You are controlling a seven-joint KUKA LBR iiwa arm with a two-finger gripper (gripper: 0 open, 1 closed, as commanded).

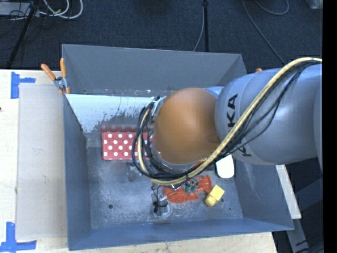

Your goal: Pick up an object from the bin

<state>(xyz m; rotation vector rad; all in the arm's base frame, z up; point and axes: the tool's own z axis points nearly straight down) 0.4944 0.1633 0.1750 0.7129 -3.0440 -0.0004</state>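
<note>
Grey bin (105, 204): bare floor along the near wall; the loose items lie mid-floor and to the right.
Gripper (160, 203): low over the near floor, at or close to the floor surface. Whether it is open or closed cannot be determined, and nothing is seen held in it.
Red item (184, 193): irregular, red-orange with small green marks. It lies just beside the Gripper on the right and is the nearest candidate for the pick.
Yellow block (214, 196): small, at the right end of the Red item, touching it or just beside it.
White item (225, 167): rounded, behind the Yellow block, partly covered by the arm.
Polka-dot item (118, 145): flat, red with white dots, at the far left of the floor, well apart from the Gripper.
Step in hand: judged to be the approach; no grasp is confirmed.
Next move: judged to require alignment over one item, then closure and a straight lift clear of the Yellow block.
</note>
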